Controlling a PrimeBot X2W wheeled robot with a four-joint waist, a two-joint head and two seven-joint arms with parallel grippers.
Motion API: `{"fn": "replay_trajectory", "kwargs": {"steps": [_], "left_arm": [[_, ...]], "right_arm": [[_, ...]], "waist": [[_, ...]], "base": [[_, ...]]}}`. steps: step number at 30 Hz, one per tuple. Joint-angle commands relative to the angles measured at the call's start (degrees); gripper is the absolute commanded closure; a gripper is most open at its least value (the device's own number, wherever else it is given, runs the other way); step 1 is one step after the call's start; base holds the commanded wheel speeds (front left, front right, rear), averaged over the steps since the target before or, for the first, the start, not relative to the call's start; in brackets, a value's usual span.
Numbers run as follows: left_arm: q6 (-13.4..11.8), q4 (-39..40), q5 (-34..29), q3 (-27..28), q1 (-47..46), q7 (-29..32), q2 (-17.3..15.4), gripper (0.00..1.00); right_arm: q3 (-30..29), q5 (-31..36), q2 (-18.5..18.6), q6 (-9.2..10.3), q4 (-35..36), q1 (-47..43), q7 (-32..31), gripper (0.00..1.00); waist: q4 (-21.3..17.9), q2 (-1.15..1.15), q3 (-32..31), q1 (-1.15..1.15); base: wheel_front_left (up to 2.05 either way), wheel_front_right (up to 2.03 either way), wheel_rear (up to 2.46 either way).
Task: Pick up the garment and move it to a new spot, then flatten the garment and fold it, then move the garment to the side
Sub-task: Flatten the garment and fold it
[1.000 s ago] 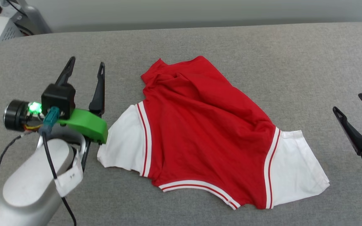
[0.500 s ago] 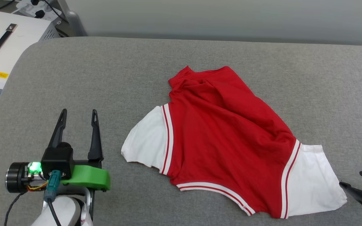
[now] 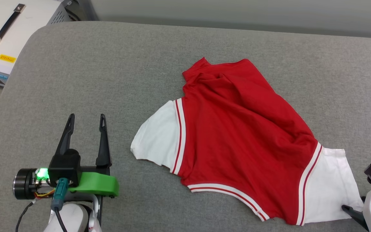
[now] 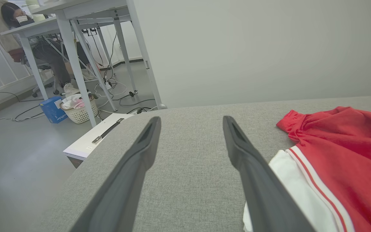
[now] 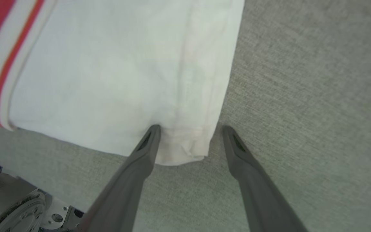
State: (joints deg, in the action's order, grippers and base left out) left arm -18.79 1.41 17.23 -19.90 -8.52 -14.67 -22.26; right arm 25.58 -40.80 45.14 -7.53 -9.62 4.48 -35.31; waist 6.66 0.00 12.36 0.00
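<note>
Left gripper: your left gripper (image 3: pixel 87 116) is holding its two fingers spread wide and pinching nothing. It is hovering over bare padding near the garment's left-hand sleeve (image 3: pixel 156 135).
Right gripper: your right gripper (image 5: pixel 190 127) is gaping just as wide, with its fingers straddling the near corner of the right-hand sleeve (image 5: pixel 185 148). You cannot tell whether they are touching the cloth.
Garment: the garment (image 3: pixel 243 135) is lying rumpled on the grey padded table (image 3: pixel 108 64), right of centre. Its red body is wrinkling, its white sleeves are spreading to either side, and its striped collar is facing you.
Surroundings: a white case (image 3: pixel 8 29) with a black handle is sitting beyond the table's far left corner. In the left wrist view, a person (image 4: pixel 8 19) is sitting at a desk, with a basket (image 4: pixel 79 111) on the floor nearby.
</note>
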Motion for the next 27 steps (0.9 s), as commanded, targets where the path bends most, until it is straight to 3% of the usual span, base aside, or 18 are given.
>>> {"fn": "replay_trajectory", "kwargs": {"steps": [1,2,9,18,22,27], "left_arm": [[0.6,-0.33,-0.61,0.64,1.11,-0.32,0.56,0.0],[0.96,-0.6,-0.86,1.07,1.37,-0.32,0.82,0.0],[3.23,-2.02,-2.39,3.15,1.83,-0.32,2.24,0.0],[7.37,-4.56,-3.84,4.55,0.88,-0.32,3.01,0.0],[11.57,-7.34,-4.3,3.92,-2.39,-0.32,0.88,0.0],[19.54,-12.28,-3.55,1.29,-10.16,4.27,-2.62,0.0]], "right_arm": [[2.29,-2.04,-2.37,0.04,-1.91,-0.37,1.07,0.61],[2.19,-2.33,-2.09,0.04,-1.98,0.52,2.64,1.0],[-2.2,-3.11,0.86,0.04,-3.01,6.16,9.85,1.0],[-7.36,-4.91,3.09,0.04,-6.89,8.25,13.37,1.0],[-9.06,-5.52,3.64,0.04,-7.64,7.56,14.25,1.0],[-10.03,-5.53,3.53,0.04,-7.67,6.77,14.7,1.0]], "waist": [[-0.33,0.0,-0.38,0.0],[-0.5,0.0,-0.62,0.0],[-0.81,0.0,-2.26,0.0],[0.11,0.0,-3.72,0.0],[0.19,0.0,-4.19,0.0],[-0.23,0.0,-4.01,0.0]], "base": [[0.0,0.0,0.0],[0.0,0.0,0.0],[0.0,0.0,0.0],[0.0,0.0,0.0],[0.0,0.0,0.0],[0.0,0.0,0.0]]}}
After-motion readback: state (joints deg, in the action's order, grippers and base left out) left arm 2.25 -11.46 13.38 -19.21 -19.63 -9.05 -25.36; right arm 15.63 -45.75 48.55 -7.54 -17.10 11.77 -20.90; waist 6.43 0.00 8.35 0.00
